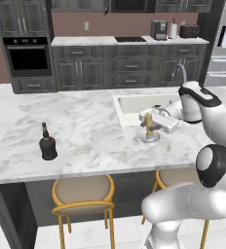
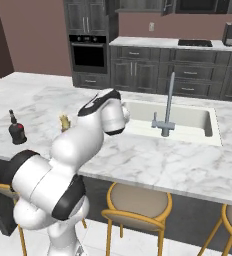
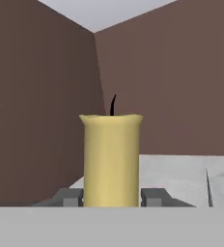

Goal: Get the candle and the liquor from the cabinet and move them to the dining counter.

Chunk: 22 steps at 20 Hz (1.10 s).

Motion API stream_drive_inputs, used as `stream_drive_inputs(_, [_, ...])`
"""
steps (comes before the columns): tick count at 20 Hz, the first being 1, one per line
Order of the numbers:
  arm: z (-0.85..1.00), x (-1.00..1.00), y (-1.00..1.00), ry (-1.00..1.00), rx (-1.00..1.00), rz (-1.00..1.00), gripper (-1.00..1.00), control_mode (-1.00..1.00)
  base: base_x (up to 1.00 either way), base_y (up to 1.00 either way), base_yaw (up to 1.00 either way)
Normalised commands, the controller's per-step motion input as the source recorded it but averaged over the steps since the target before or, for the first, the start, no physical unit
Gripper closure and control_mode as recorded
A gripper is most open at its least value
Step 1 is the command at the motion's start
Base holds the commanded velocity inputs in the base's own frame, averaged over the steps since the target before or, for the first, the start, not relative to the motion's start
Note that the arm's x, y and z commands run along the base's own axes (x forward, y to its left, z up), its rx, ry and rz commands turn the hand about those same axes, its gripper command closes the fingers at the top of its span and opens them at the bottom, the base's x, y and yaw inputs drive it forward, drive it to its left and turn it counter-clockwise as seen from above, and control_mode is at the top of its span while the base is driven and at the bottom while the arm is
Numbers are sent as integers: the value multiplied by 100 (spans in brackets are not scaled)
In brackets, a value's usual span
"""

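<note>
The liquor [image 1: 47, 144] already stands upright on the white marble tabletop [image 1: 85, 121] of the dining counter, at the left centre of the left base view and at the far left of the right base view [image 2: 16, 130], well apart from the arm. That half of the task looks done.

The candle [image 1: 148, 124] is right of centre in the left base view, just beside the inset sink [image 1: 134, 103], with its round silvery base [image 1: 149, 136] over the marble. The gripper [image 1: 150, 122] is clamped on the candle: in the hand view the tan cylinder [image 3: 111, 161] fills the gap between the two dark fingertips [image 3: 69, 197], which press against its sides. In the right base view only the top of the candle [image 2: 64, 121] peeks out from behind the white arm.

So the liquor is on the dining counter and the candle is over it. What seems left is to make sure the candle is set down, let go of it and pull the hand clear without tipping it. Whether its base lies fully flat on the tabletop I cannot tell for certain.
</note>
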Motion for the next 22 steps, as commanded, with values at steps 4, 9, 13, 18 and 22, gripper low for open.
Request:
stream_drive_inputs(4, [-31,39,15,-13,0,8,100,-100,0,0,0])
stream_drive_inputs(9, [-36,37,20,-6,1,0,100,-100,0,0,0])
stream_drive_inputs(13, [-37,37,17,0,9,0,100,-100,0,0,0])
stream_drive_inputs(18, [-26,34,16,0,14,-3,100,-100,0,0,0])
stream_drive_inputs(22, [-13,34,12,2,6,-2,100,-100,0,0,0])
